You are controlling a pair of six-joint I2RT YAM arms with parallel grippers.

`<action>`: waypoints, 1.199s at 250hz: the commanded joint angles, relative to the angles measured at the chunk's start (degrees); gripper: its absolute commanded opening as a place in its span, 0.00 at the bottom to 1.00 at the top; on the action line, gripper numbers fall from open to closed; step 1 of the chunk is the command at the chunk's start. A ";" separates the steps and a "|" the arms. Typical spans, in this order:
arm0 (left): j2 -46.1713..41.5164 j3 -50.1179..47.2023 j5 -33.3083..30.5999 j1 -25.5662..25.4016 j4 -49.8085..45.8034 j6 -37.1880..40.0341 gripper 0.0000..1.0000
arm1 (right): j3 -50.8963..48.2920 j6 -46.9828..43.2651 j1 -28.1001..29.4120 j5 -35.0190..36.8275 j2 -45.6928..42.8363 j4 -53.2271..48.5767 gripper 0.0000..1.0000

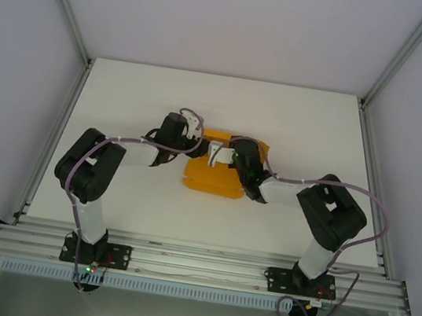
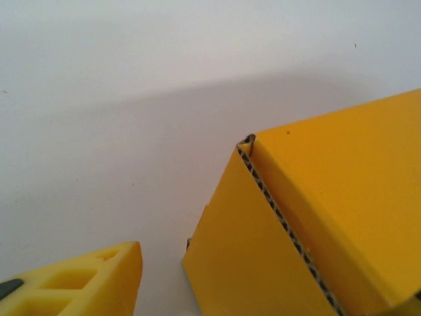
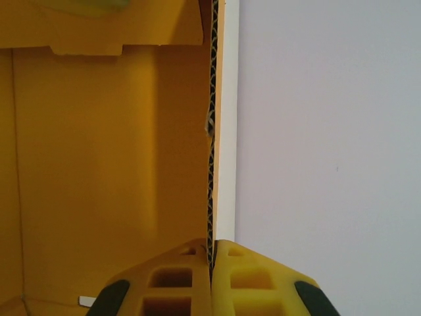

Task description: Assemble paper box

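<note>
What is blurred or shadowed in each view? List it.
Top external: even, diffuse light, no glare, paper box fairly sharp. Left wrist: a broad soft shadow crosses the table behind the box. Right wrist: the box's fluted edge is crisp, the right gripper at the bottom slightly soft.

Table [image 1: 297, 115]: one.
Box [image 1: 209, 182]: one, in the middle of the table.
Arms: two, a left arm [image 1: 86, 167] and a right arm [image 1: 333, 216].
Grippers: two, a left gripper [image 1: 197, 136] and a right gripper [image 3: 212, 257].
</note>
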 commanded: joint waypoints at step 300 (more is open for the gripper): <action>6.67 -0.29 -28.66 -8.96 4.54 -8.75 0.14 | 3.78 11.61 0.62 1.20 -0.41 -16.31 0.00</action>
